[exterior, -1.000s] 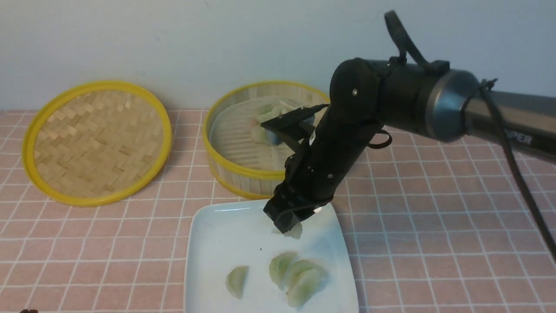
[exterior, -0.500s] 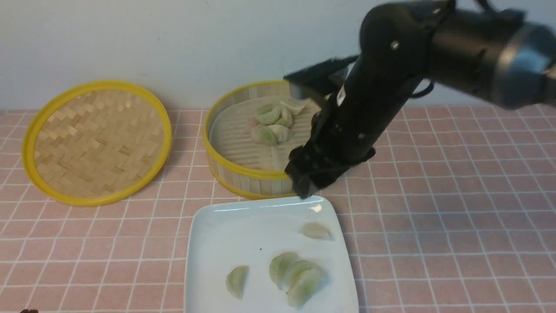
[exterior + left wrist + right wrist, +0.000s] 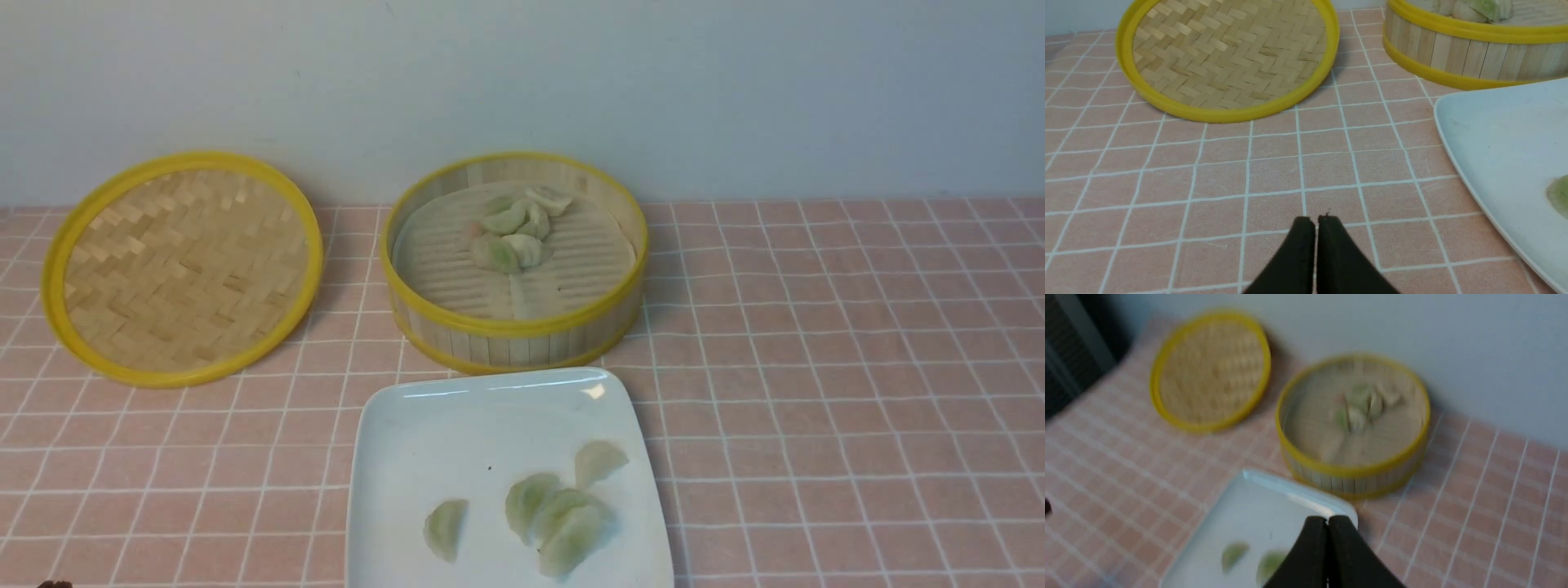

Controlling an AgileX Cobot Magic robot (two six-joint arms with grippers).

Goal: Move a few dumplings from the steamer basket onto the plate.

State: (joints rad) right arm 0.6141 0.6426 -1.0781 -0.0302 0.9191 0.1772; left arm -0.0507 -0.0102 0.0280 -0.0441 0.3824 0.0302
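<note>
The steamer basket [image 3: 516, 331] stands at the back middle with several pale green dumplings [image 3: 513, 233] heaped on its slatted floor. In front of it lies the white plate [image 3: 424, 441], carrying several dumplings [image 3: 563, 518], with one [image 3: 446, 528] apart on the left and one [image 3: 598, 461] toward the right rim. Neither arm shows in the front view. My right gripper [image 3: 1327, 519] is shut and empty, held high above the plate [image 3: 1237, 514] and steamer basket [image 3: 1355, 473]. My left gripper [image 3: 1314, 220] is shut and empty, low over the tablecloth beside the plate [image 3: 1494, 139].
The flat woven bamboo lid [image 3: 184, 265] lies at the back left, also close ahead in the left wrist view as the lid [image 3: 1229, 57]. A pink checked tablecloth [image 3: 833, 367] covers the table, and a pale wall [image 3: 522, 82] rises behind it.
My right gripper let a dumpling go onto the plate, then lifted up and back out of the front view and shut. The dropped dumpling shifted slightly on the plate.
</note>
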